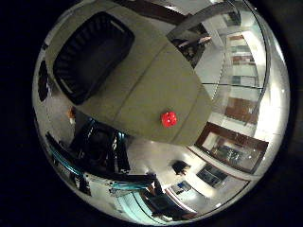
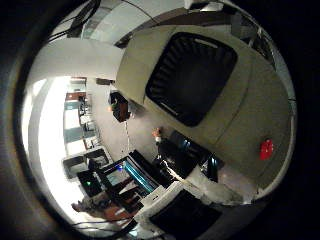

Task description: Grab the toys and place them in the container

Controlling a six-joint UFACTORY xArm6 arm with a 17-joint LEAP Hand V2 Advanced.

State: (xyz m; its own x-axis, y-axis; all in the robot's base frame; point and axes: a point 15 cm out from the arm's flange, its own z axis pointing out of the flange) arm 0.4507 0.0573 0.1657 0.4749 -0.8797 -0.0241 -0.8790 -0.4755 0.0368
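Red toy (image 1: 169, 118) lies alone on grey table (image 1: 142, 90), close to one edge near corner. Black ribbed container (image 1: 90, 56) sits toward opposite end, well apart from toy, looks empty. No other toys visible. Hand high above table, both things small in palm views; no fingers showing, so cannot tell their state. Step in hand, judged: reach for toy. Do well: centre palm over toy before descending, approach from inboard side so toy not nudged off edge.
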